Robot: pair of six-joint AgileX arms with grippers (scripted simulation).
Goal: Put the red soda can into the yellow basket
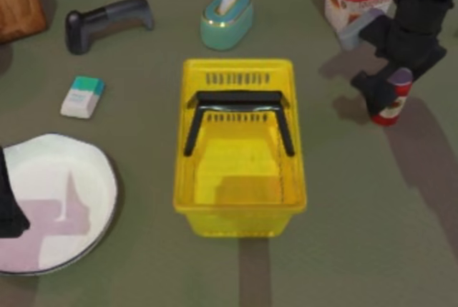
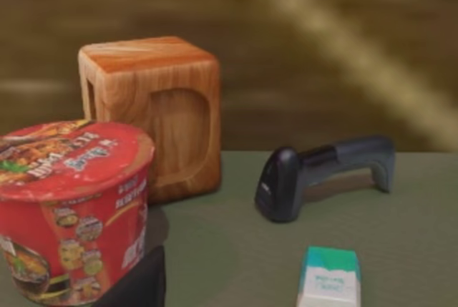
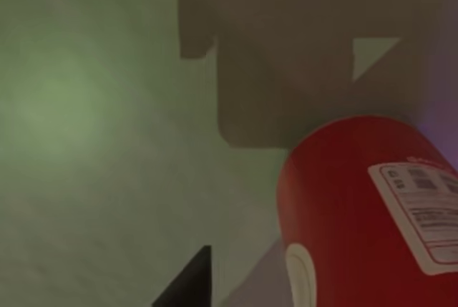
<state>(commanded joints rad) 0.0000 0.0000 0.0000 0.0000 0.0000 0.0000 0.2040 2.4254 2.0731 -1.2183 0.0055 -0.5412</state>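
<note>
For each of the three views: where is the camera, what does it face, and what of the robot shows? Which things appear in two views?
Top view: above the table, looking down on the basket; right arm at the can, left arm at the left edge.
Left wrist view: low, facing the scanner, wooden box and noodle cup; no gripper visible.
Right wrist view: close to the can; one dark fingertip.
Shared: can; scanner.

Bare table btwn red soda can (image 1: 392, 99) & yellow basket (image 1: 240, 146); handles (image 1: 238, 110) prob. partly block opening.
</note>
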